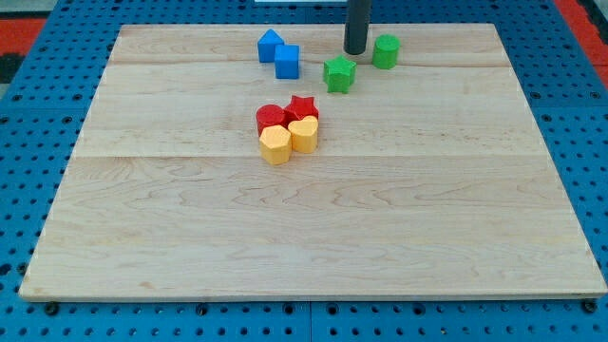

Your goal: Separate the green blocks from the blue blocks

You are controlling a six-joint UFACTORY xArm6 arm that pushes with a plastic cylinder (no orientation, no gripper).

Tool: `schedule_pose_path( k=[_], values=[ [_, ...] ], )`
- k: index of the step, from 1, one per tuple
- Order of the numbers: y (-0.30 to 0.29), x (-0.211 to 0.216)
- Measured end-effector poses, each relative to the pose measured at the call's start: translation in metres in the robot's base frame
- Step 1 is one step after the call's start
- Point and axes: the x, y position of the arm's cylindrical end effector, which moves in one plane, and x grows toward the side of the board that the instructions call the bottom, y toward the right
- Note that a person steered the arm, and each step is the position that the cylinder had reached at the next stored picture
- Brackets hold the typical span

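Observation:
Two blue blocks sit near the view's top, left of centre: a house-shaped one (270, 45) and a cube (287, 62) touching it on its lower right. A green star-shaped block (339, 73) lies to their right. A green cylinder (385, 51) stands further right and higher up. My tip (354, 50) rests on the board between the two green blocks, just above and right of the star and left of the cylinder. The blue cube and the green star are apart by a small gap.
A tight cluster sits near the board's middle: a red cylinder (270, 118), a red star (302, 107), and two yellow blocks (275, 145) (304, 134). The wooden board (313, 237) lies on a blue perforated table (28, 190).

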Motion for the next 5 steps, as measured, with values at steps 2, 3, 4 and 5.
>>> schedule_pose_path(
  k=[2, 3, 4, 5],
  values=[
    [-0.014, 0.013],
    [-0.026, 0.031],
    [-0.049, 0.041],
    [-0.077, 0.047]
  ],
)
